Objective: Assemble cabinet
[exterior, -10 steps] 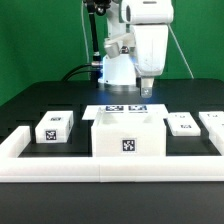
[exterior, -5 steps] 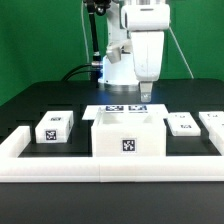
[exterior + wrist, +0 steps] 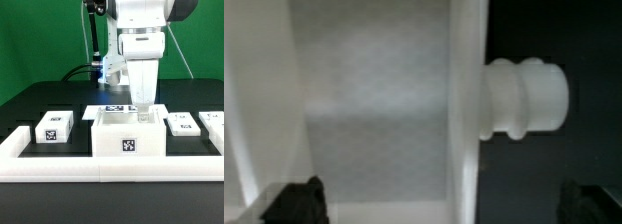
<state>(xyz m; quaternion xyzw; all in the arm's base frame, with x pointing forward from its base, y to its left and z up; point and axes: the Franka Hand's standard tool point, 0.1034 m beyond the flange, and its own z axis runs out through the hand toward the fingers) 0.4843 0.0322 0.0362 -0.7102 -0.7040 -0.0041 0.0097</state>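
The cabinet, a white open-topped box with a tag on its front, stands in the middle of the black table. My gripper is low over its back wall, toward the exterior view's right. In the wrist view my gripper is open, with one dark fingertip inside the box and the other outside. The cabinet's white wall runs between them, untouched. A ribbed white knob sticks out from that wall's outer face.
A small white tagged block lies on the exterior view's left, and two more lie on its right. The marker board lies behind the cabinet. A long low white border rail runs along the front.
The gripper has come down, from above and behind the cabinet to straddling its back wall. Nothing else has moved.
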